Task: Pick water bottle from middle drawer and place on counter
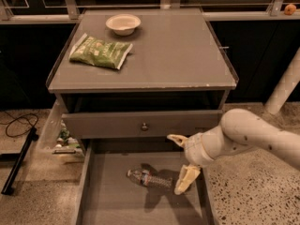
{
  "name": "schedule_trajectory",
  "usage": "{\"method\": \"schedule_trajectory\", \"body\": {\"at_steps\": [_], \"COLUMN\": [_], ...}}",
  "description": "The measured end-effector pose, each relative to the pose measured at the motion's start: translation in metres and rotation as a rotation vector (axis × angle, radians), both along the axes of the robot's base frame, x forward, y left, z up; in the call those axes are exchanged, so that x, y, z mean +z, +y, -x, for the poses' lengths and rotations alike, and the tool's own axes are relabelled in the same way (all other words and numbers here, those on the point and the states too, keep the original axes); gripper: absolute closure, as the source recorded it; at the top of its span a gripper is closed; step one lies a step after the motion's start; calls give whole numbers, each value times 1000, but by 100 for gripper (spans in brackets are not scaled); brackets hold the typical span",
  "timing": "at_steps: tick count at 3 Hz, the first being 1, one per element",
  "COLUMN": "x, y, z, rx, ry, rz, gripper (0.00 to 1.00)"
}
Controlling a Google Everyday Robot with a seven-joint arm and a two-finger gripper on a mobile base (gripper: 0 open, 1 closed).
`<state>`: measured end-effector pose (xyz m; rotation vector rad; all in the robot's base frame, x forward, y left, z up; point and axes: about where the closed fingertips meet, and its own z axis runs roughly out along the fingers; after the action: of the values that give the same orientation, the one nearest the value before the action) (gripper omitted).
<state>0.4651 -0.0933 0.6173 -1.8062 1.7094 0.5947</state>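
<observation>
The water bottle [150, 178] lies on its side on the bare grey floor of the open middle drawer [112, 205], cap to the left. My gripper [180, 163] hangs over the drawer's right part, just right of the bottle and apart from it. Its two cream fingers are spread wide, one finger [176, 139] up near the drawer front above, the other finger [186, 179] down beside the bottle's base. The gripper holds nothing. The counter [173, 55] is the grey cabinet top above.
A green snack bag [101, 52] and a white bowl [123, 24] sit on the counter's left and back. The closed upper drawer front with a metal knob [144, 125] is just above the gripper. Clutter [63, 142] and a cable [16, 123] lie left of the cabinet.
</observation>
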Motion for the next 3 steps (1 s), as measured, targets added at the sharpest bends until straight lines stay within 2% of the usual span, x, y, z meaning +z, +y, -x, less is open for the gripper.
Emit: {"method": "schedule_trajectory", "body": {"at_steps": [1, 2, 3], "x": [-39, -75, -120], "y": [21, 38, 40], "z": [-8, -20, -34], "rx": [-3, 16, 25], "ry": [-27, -59, -36], "rz": [-90, -119, -69], "gripper": [0, 0, 0]}}
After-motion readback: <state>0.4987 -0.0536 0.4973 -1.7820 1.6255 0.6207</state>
